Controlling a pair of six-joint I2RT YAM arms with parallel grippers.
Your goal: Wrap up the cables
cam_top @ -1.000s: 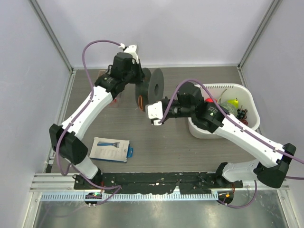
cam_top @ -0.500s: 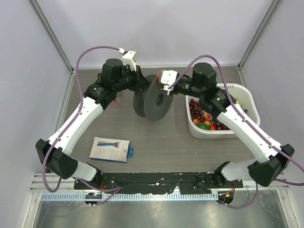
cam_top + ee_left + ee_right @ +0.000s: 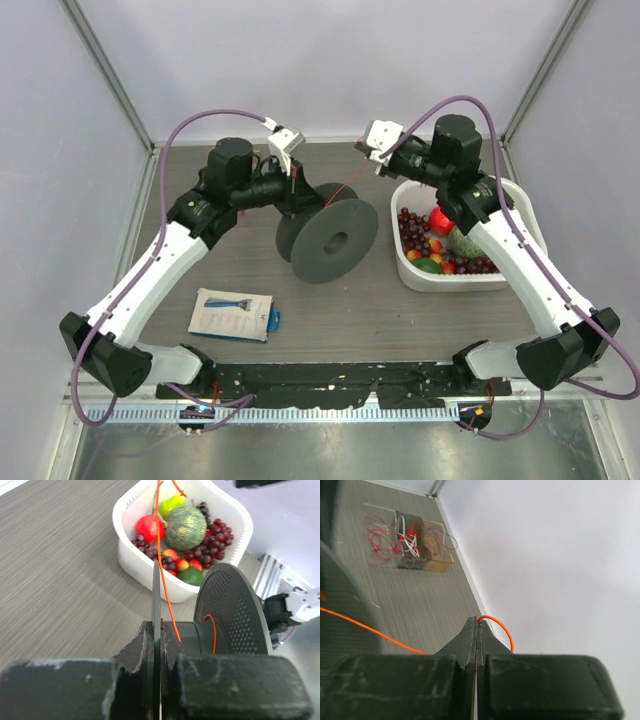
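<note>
White tub (image 3: pixel 131 555), rounded corners, smooth plastic, right side of counter (image 3: pixel 350 310); holds a red apple (image 3: pixel 148 527), a netted green-gold ball (image 3: pixel 186 527), a heap of dark grapes (image 3: pixel 215 532), a lime (image 3: pixel 192 576) and a yellow-green fruit (image 3: pixel 170 504) at the far wall. Small clear box (image 3: pixel 410 542) at the counter's far left, seen from the right wrist; a loose tangle (image 3: pixel 395 535) of red and white threads spills out of it and over its edges. Amber box (image 3: pixel 437 550) touching it on one side, contents unclear. Counter is grey, wood-grained, matte. Spool (image 3: pixel 325 240): black, two round flanges on a short hub, held in the air above mid-counter, axis level; the flange seen from the left wrist is perforated with fine holes. Left gripper (image 3: pixel 156 630) clamped on the thin edge of the other flange, fingers either side of it. Cable (image 3: pixel 167 600): one thin orange strand, a turn of it lying round the hub, the rest running straight and taut off the hub, up and to the right in the overhead view, toward the right gripper (image 3: pixel 477 625). That gripper is pinched closed on the strand, held high near the back wall; a short orange loop curls out beyond its fingertips. Flat blue-and-white packet (image 3: pixel 233 313) lies near the left arm's base.
</note>
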